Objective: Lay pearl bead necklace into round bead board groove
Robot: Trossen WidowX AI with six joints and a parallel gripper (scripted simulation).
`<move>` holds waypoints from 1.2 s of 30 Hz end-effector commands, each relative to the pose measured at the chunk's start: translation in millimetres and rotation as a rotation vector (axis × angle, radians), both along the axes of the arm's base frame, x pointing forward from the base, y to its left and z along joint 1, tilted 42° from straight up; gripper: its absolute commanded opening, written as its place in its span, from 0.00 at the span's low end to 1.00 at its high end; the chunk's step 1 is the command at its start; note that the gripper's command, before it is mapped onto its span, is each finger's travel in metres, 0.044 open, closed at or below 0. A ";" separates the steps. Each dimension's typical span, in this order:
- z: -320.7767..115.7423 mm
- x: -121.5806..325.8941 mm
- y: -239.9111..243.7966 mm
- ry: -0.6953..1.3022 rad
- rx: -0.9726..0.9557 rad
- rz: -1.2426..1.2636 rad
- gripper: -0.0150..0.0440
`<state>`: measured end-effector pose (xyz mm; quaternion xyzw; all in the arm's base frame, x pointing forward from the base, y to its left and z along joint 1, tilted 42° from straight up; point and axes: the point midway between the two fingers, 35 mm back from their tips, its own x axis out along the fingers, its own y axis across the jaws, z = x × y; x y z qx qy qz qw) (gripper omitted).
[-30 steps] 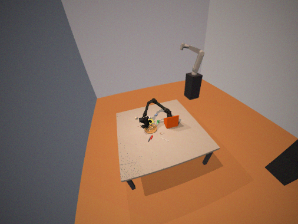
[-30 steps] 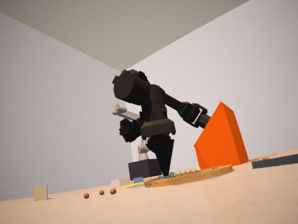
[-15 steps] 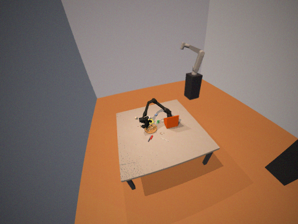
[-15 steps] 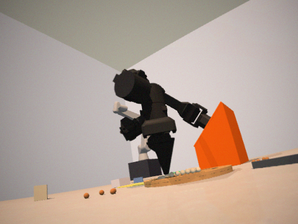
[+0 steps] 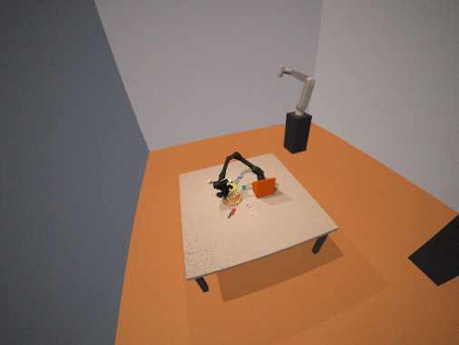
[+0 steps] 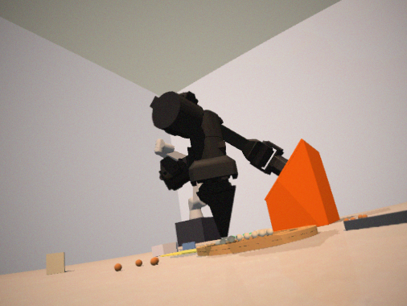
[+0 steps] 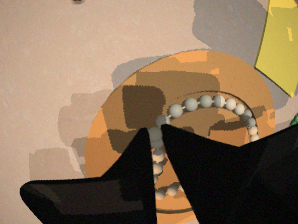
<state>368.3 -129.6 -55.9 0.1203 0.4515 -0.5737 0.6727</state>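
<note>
The round wooden bead board (image 5: 232, 203) (image 6: 281, 240) (image 7: 230, 65) lies flat on the table. The pearl bead necklace (image 6: 254, 234) (image 7: 191, 104) lies on it in an uneven loop. In the wrist view its upper right beads curve close along the groove line, while the left strand runs down nearly straight, inside the circle. My gripper (image 6: 224, 234) (image 7: 153, 132) points down at the left part of the board and is shut on a bead of the necklace, low at the board's surface. The right finger hides the lower right of the loop.
A tall orange block (image 5: 264, 187) (image 6: 302, 189) stands beside the board. A yellow piece (image 6: 181, 253) (image 7: 282, 45) lies by the board's edge. Several orange beads (image 6: 154, 261) and a tan block (image 6: 55, 263) are on the table. A red and dark pen (image 5: 232, 212) lies in front.
</note>
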 end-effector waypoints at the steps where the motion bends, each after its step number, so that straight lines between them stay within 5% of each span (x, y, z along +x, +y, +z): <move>1: -4.8 0.8 -3.0 0.000 0.000 -0.002 0.25; 6: -6.5 0.5 -4.5 0.000 0.000 -0.002 0.25; 23: -3.2 0.1 -3.0 0.000 0.000 -0.004 1.00; 36: 0.1 0.4 0.0 0.000 0.000 -0.002 1.00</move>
